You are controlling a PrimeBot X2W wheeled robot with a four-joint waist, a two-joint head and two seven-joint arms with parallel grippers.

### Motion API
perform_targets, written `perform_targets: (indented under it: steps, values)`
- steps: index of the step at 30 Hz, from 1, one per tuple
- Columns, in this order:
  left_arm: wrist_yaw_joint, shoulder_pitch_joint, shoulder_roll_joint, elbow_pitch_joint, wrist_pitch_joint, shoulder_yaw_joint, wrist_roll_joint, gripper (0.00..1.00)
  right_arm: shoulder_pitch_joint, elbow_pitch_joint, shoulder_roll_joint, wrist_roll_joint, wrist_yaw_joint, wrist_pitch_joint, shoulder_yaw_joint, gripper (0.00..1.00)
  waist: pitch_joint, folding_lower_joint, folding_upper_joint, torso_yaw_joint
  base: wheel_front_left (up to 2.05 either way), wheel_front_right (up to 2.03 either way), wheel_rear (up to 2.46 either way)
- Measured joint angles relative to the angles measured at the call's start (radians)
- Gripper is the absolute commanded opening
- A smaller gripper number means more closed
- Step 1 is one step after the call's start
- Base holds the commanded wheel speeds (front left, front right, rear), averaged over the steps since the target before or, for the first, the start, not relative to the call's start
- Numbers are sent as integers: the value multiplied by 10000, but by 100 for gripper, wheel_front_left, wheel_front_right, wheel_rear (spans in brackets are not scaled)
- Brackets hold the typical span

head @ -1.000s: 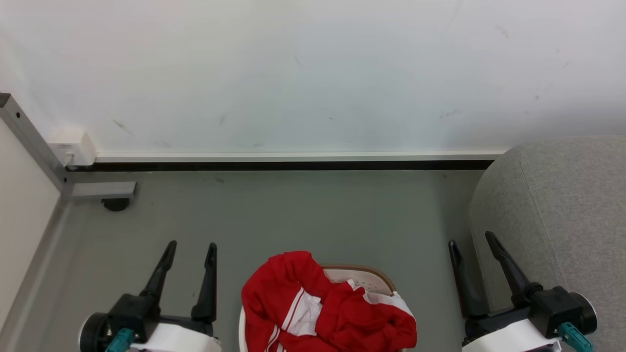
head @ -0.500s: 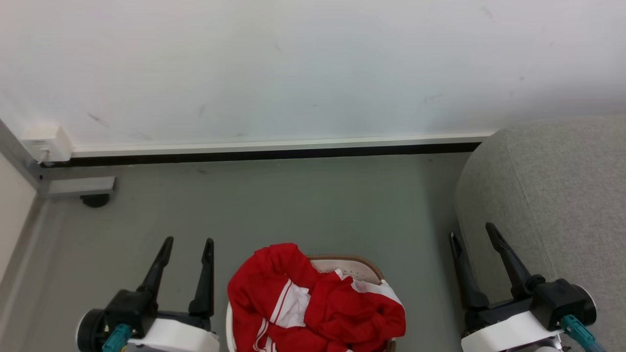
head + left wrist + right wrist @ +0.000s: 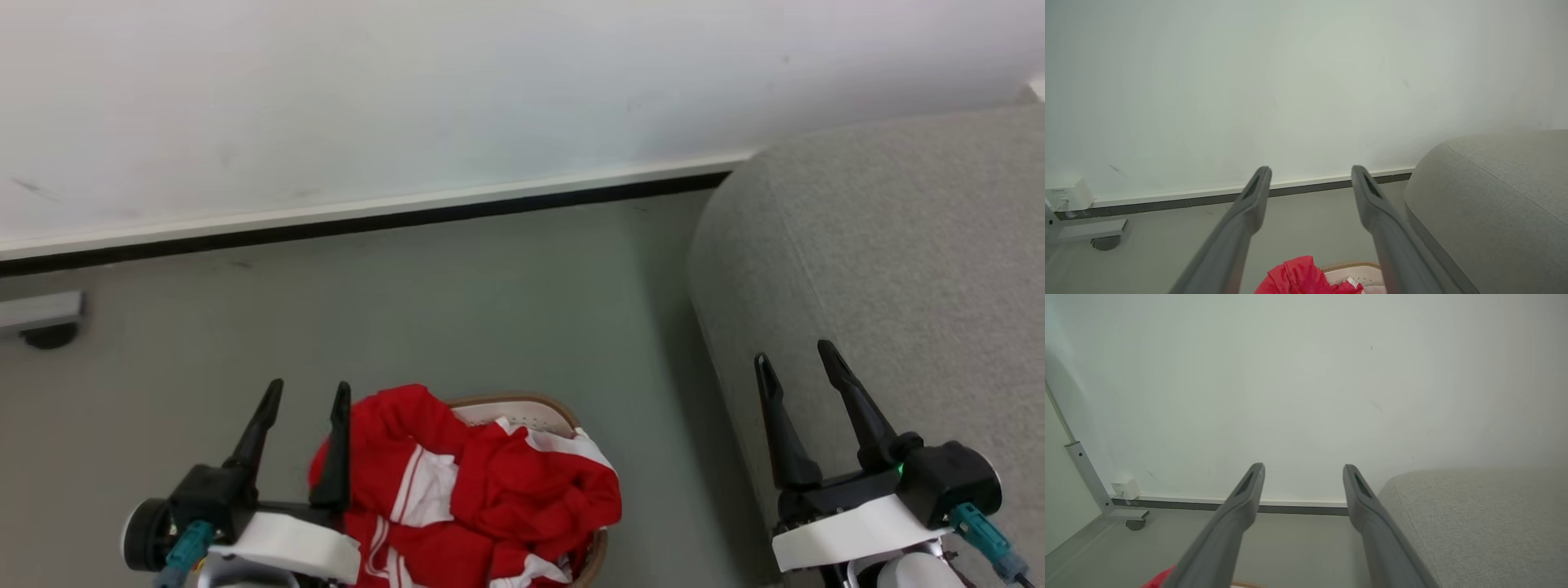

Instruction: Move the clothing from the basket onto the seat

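**Robot:** Since a second ago my head camera has swung right: the skirting (image 3: 367, 216) now slants and the seat (image 3: 898, 245) takes more of the head view. My left claw (image 3: 309, 385) now shows its inner finger across the left edge of the clothing (image 3: 490, 490), where floor showed between them before.

**Asker:** Any writing to read?

**Robot:** Only a small label on the white box (image 3: 1067, 192) at the wall's foot, far left of my left claw. It is too small to read.

**Asker:** How does the clothing look, and where is it?

**Robot:** It is bright red and crumpled, with white panels and thin white stripes. It lies heaped in the basket (image 3: 522, 402), spilling over the rim, just right of my left claw and well left of my right claw (image 3: 793, 353). The basket is white and perforated, with a brown rim band.

**Asker:** And the claws?

**Robot:** Both have their fingers spread wide with nothing between them. My right claw is by the seat's rounded edge; I cannot tell whether it touches.

**Asker:** The room?

**Robot:** A grey-green floor (image 3: 490, 310) lies under the basket. Ahead of both claws stands a pale, faintly scuffed wall (image 3: 408, 98), with the white skirting over a dark strip. The seat is grey woven fabric with a seam line.
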Motion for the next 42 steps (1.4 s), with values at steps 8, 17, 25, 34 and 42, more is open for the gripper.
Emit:
perform_targets:
  steps: [8, 17, 25, 34, 42]
  values:
    - [-111, -457, 245, 558, -2, 67, 115, 100, -356, -196, -2, 341, 0, 0, -63, 100, 726, 0, 0, -929, 0, 0, 0]
    - [-203, -1125, 811, 2173, -2, -56, 426, 100, -600, -1070, 0, 1030, 0, 0, -17, 100, 1744, 1, 0, -1927, 0, 0, 0]
    - [-391, -2540, 1396, 4809, 90, -713, 865, 100, -794, -1804, -4, 1933, 0, 0, -295, 100, 2853, 1, 0, -2482, 0, 0, 0]
    - [-539, -4258, 1927, 7434, 1001, -1465, 1271, 100, -1413, -2382, -4, 2546, 0, 0, -403, 100, 4219, 1, 0, -2932, 0, 0, 0]
    - [-414, -5515, 2502, 9095, 1908, -2121, 1954, 100, -1815, -2920, -6, 2984, 0, 0, -604, 100, 5311, 0, 0, -3345, 0, 0, 0]
